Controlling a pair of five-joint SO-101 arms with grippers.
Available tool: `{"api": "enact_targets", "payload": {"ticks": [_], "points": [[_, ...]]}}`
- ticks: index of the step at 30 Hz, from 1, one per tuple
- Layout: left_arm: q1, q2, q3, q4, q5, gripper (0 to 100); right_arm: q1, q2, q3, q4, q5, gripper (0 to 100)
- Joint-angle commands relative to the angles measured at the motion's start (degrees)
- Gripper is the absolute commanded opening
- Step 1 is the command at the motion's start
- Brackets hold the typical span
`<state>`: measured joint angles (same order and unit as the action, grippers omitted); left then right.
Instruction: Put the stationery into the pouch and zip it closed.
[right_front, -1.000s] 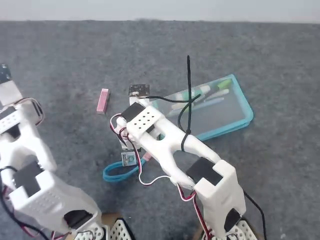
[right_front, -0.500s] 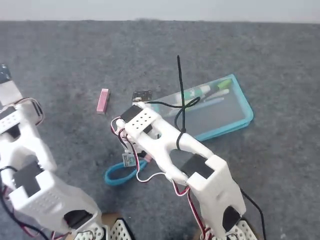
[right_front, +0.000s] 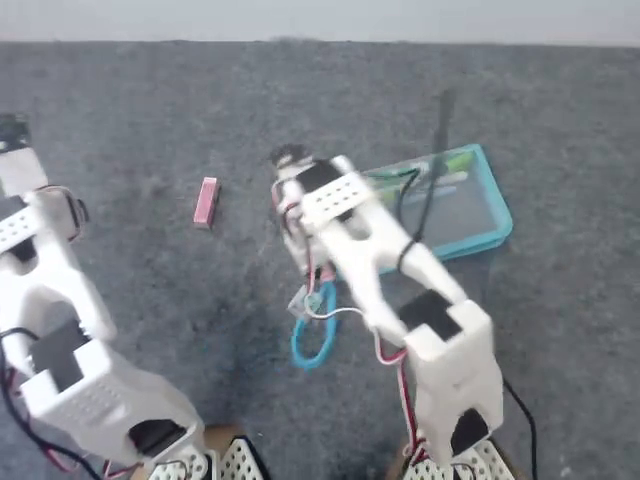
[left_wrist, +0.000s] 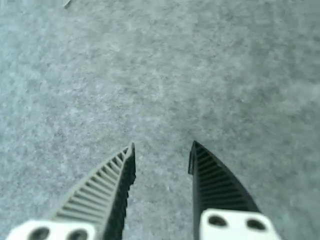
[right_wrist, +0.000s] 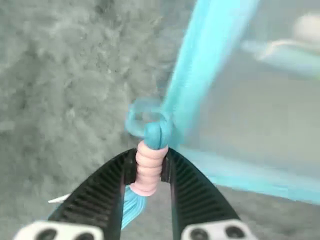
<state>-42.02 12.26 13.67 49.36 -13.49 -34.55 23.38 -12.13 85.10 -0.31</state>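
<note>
The clear pouch (right_front: 462, 212) with a teal edge lies at the centre right of the grey mat, several pens (right_front: 440, 170) inside it. My right arm (right_front: 345, 215) stretches over the pouch's left end. In the right wrist view my right gripper (right_wrist: 148, 167) is shut on the pink ribbed zip pull (right_wrist: 148, 170), which hangs on a blue cord loop (right_wrist: 150, 125) at the teal zip edge (right_wrist: 210, 55). A blue strap (right_front: 314, 335) trails beside that arm. A pink eraser (right_front: 206, 200) lies on the mat to the left. My left gripper (left_wrist: 162, 150) stands open over bare mat.
My left arm (right_front: 50, 280) stands along the left edge of the high view, well apart from the pouch and eraser. Grey mat (right_front: 150, 110) covers the whole table, with open room behind and to the left of the eraser.
My right arm has swung right and farther away, holding the zip pull. The blue strap followed it rightwards and now lies lengthwise. The pouch shifted slightly right. The left arm barely moved.
</note>
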Motion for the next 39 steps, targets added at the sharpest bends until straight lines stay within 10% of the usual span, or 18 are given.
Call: {"api": "enact_targets", "payload": {"ticks": [1, 16, 22, 39], "points": [[2.55, -0.88, -3.21, 3.6, -6.68, 17, 3.12, -12.7, -0.7, 2.95, 7.56, 0.6], [17.49, -12.31, 5.32, 11.78, -9.93, 17, 16.31, -51.65, 20.31, 3.03, 16.0, 0.6], [20.66, -18.37, 12.79, 3.78, 0.09, 23, 17.19, -54.11, 25.14, -1.89, 16.09, 0.6], [26.46, 7.03, -0.66, -0.97, 5.63, 23, 16.66, -54.29, 30.95, -5.23, 16.18, 0.7]]}}
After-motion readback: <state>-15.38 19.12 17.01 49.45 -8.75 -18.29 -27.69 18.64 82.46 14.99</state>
